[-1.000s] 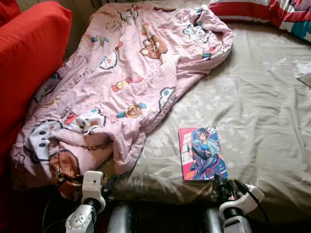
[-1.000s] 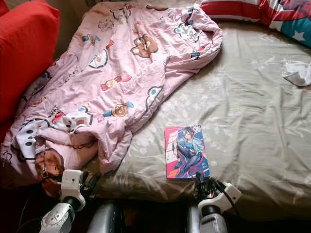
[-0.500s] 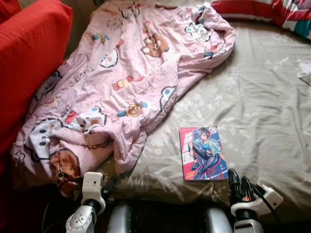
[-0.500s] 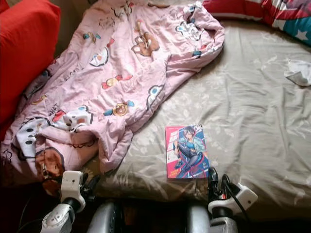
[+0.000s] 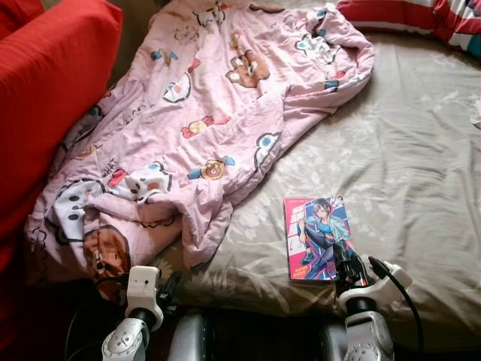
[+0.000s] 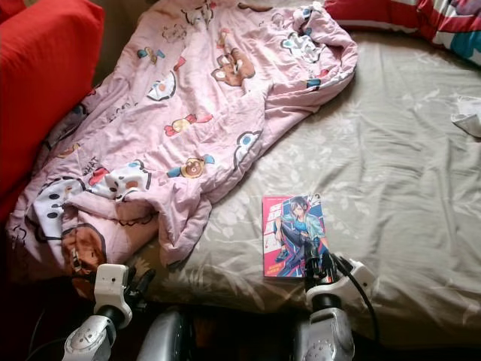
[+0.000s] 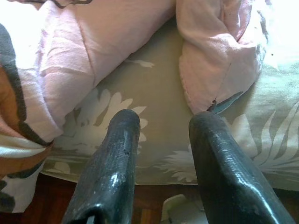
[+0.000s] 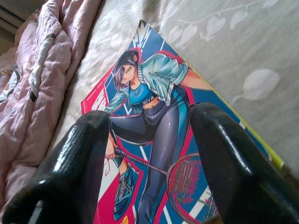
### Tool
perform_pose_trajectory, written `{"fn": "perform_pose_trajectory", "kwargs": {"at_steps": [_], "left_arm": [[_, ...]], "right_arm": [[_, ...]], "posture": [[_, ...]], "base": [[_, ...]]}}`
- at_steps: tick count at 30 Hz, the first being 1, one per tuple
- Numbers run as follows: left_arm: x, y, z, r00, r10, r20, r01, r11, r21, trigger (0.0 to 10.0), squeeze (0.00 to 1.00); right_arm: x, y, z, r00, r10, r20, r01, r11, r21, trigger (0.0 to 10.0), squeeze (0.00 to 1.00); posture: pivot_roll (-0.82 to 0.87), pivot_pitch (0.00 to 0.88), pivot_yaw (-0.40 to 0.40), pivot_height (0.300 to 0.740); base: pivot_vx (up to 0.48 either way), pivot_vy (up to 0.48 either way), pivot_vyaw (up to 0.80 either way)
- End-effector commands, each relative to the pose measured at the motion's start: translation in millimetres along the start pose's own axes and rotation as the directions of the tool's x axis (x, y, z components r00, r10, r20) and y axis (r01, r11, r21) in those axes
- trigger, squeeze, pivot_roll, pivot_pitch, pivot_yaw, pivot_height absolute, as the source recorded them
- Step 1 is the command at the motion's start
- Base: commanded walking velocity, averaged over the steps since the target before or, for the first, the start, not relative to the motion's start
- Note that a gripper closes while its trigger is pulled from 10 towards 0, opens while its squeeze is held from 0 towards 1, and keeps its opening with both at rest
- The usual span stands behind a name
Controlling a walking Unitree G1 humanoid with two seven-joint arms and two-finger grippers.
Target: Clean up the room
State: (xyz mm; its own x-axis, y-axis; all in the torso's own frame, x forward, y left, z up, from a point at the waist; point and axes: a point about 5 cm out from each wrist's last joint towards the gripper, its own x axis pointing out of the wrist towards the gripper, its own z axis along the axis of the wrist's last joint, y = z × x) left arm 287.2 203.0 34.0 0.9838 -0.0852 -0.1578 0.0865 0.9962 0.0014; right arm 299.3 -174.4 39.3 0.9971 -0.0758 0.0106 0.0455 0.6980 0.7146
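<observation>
A comic book (image 5: 319, 237) with a pink and blue cover lies flat on the beige bed sheet (image 5: 406, 165), close to the bed's near edge. My right gripper (image 5: 346, 265) stands open at the book's near edge, its fingers (image 8: 219, 154) spread over the lower cover (image 8: 149, 158). A rumpled pink cartoon blanket (image 5: 195, 128) covers the bed's left side. My left gripper (image 5: 167, 287) is open low at the bed's near-left edge, pointing at the blanket's hem (image 7: 219, 60) with nothing between its fingers (image 7: 117, 158).
A large red cushion (image 5: 52, 98) rises on the left beside the blanket. Red-striped and patterned pillows (image 5: 421, 19) lie along the far right. A white crumpled item (image 6: 470, 120) rests at the sheet's right edge. Bare sheet spreads right of the book.
My right gripper has swung left and forward from the bed's edge onto the near edge of the book. The camera shifted slightly. My left gripper stayed put.
</observation>
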Motion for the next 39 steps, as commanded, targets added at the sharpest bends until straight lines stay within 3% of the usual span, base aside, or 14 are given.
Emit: {"fn": "perform_pose_trajectory", "kwargs": {"at_steps": [1, 11, 39], "left_arm": [[-10.1, 9.7, -12.5, 0.998, 0.027, -0.048, -0.027, 1.0, -0.002, 10.0, 0.0], [-8.6, 8.5, -11.5, 0.999, 0.019, -0.047, -0.019, 1.0, 0.0, 10.0, 0.0], [-10.8, 9.4, -12.1, 0.999, 0.018, -0.049, -0.018, 1.0, 0.005, 10.0, 0.0]], "right_arm": [[-8.6, -9.7, -5.6, 0.999, -0.049, -0.002, 0.049, 0.999, 0.024, 10.0, 0.0], [-9.8, -17.7, 9.4, 0.995, -0.063, 0.078, 0.062, 0.998, 0.02, 10.0, 0.0], [-17.6, -37.0, -6.8, 0.985, -0.174, -0.002, 0.172, 0.974, 0.148, 10.0, 0.0]], "posture": [[0.01, 0.284, 0.122, 0.585], [0.0, 0.282, 0.127, 0.585], [0.01, 0.295, 0.133, 0.585]], "base": [[0.0, 0.0, 0.0], [0.0, 0.0, 0.0], [0.0, 0.0, 0.0]]}}
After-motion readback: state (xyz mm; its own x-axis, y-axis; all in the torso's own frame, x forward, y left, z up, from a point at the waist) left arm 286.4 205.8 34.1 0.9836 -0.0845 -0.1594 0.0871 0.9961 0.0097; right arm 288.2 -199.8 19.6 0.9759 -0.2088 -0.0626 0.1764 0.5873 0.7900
